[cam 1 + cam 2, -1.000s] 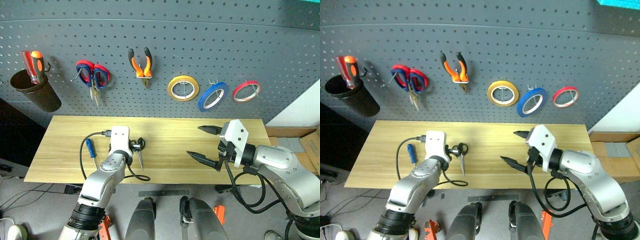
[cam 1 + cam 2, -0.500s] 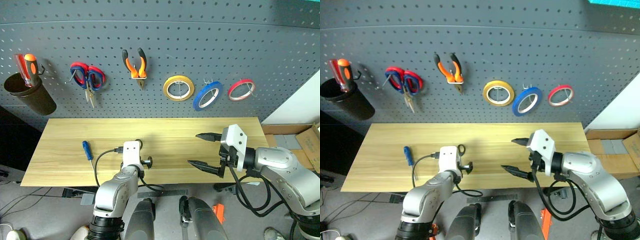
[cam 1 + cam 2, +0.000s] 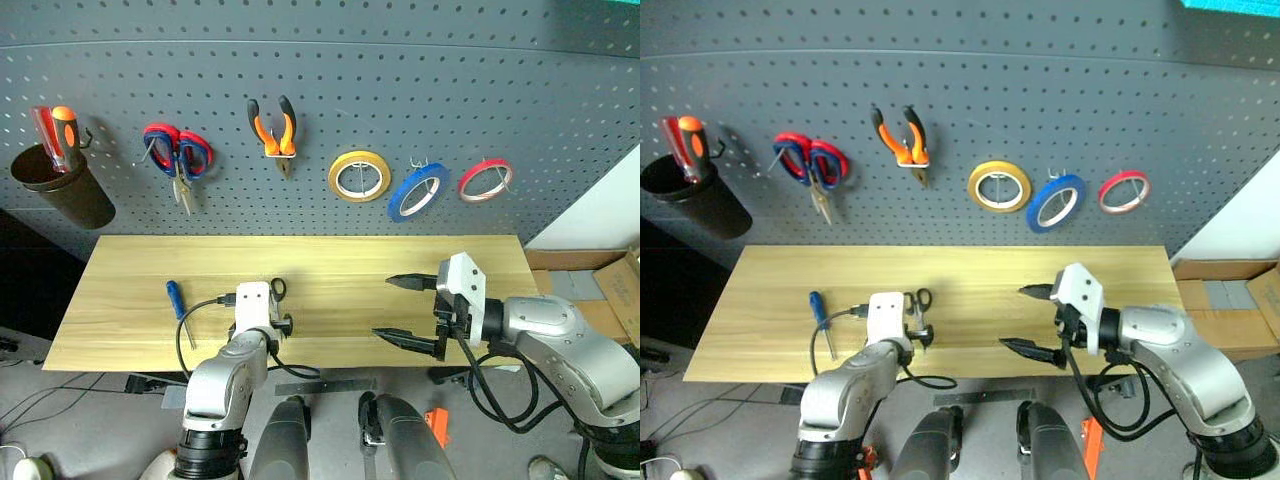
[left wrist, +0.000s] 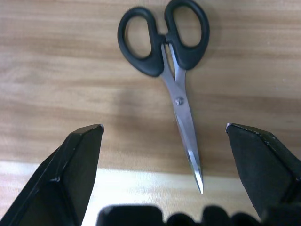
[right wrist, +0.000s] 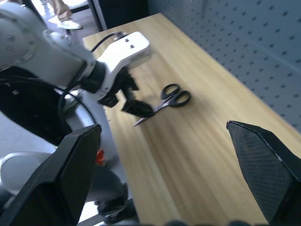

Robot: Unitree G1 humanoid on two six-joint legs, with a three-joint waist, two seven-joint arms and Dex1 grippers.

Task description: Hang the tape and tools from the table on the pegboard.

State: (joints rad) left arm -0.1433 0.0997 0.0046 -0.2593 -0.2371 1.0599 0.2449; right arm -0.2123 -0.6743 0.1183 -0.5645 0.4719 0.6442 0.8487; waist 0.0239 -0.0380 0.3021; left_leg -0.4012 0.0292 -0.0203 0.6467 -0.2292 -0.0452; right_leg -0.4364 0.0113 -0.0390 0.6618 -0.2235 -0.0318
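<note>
The scissors point(image 4: 169, 70) lie flat on the table point(image 3: 330, 265), just beyond the left gripper point(image 4: 162, 136), jaws spread wide; blades point back between its fingers.

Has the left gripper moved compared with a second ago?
Yes. The left gripper has drawn back toward the table's near edge, so the black-handled scissors that lay beside it now lie just ahead of its open fingers.
</note>
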